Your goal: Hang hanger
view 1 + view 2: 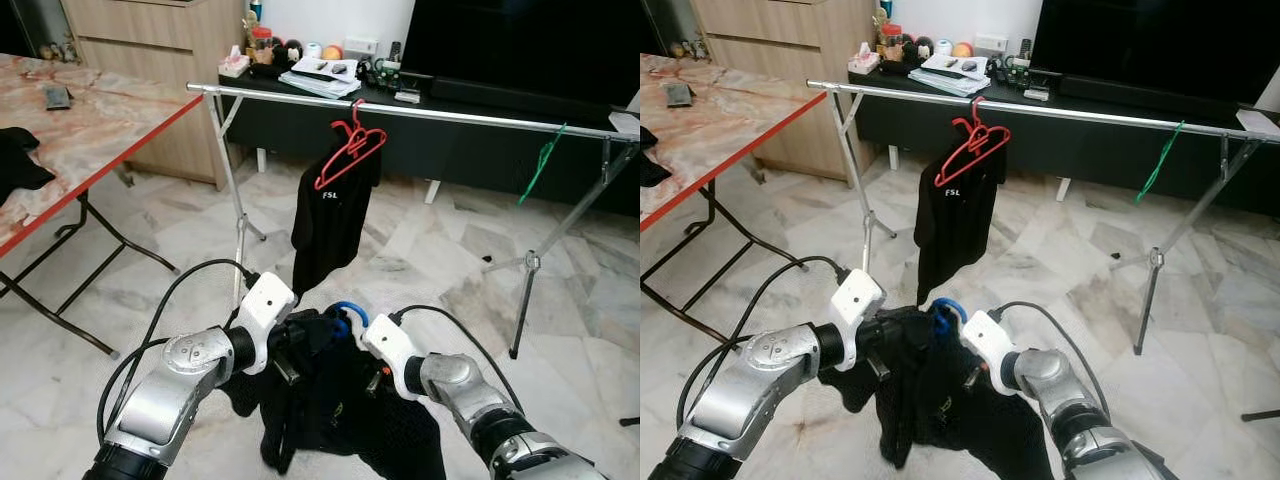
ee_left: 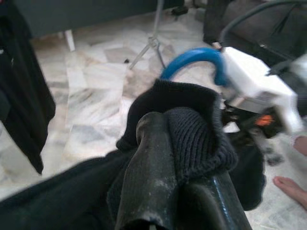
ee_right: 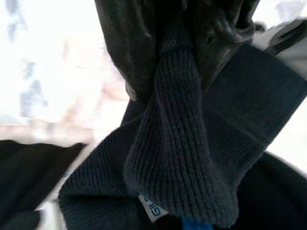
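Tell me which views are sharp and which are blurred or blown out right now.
Left eye view: evenly lit and sharp, rail and red hanger crisp. Left wrist view: the fingers and pinched black shirt are close and soft, the blue hanger hook and floor slightly blurred. Right wrist view: background blown out white, ribbed collar sharp, right pincer dark.

A marble-topped folding table (image 1: 90, 130) stands at the left, a dark TV (image 1: 520, 45) on a cluttered black cabinet (image 1: 300, 110) behind, marble floor (image 1: 420, 250) below
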Available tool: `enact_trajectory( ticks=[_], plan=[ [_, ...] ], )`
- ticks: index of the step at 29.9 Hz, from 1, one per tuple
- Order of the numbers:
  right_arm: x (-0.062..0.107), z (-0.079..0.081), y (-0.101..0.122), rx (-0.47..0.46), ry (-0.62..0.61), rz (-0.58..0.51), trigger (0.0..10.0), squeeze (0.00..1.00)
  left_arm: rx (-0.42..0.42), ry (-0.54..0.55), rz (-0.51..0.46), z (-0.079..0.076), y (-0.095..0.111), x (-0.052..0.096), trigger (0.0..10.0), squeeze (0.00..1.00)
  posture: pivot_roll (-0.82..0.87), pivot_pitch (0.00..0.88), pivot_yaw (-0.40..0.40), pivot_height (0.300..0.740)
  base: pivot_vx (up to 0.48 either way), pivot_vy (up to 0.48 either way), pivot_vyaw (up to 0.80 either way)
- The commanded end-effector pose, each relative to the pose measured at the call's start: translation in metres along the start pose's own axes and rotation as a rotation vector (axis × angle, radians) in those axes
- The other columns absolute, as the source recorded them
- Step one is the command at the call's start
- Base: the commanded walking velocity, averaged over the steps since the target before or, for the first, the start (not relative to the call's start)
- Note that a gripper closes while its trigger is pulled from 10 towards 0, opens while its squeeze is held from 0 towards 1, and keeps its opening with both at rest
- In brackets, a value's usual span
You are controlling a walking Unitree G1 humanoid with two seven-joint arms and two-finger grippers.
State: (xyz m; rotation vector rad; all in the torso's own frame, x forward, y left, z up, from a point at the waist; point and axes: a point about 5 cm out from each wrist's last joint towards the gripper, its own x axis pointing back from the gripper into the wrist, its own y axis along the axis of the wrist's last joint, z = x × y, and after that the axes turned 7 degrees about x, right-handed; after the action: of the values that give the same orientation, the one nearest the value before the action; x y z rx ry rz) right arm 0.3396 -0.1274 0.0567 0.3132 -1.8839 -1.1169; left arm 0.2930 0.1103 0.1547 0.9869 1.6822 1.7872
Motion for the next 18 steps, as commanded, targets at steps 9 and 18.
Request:
enact_trajectory(
  ticks=[9,18],
  plan=[
    [-0.003,-0.006,0.018,-0.066,-0.048,-0.086,0.0,0.0,0.042,-0.268,0.004,-0.032,0.006,0.008,10.0,0.0,0.16,0.061,-0.052,0.74,0.0,0.0,0.0],
    [-0.002,-0.001,0.019,-0.03,0.053,-0.103,0.0,0.0,0.069,-0.249,-0.025,-0.033,0.009,0.006,10.0,1.0,0.15,0.062,-0.055,0.74,0.0,0.0,0.0]
  ],
)
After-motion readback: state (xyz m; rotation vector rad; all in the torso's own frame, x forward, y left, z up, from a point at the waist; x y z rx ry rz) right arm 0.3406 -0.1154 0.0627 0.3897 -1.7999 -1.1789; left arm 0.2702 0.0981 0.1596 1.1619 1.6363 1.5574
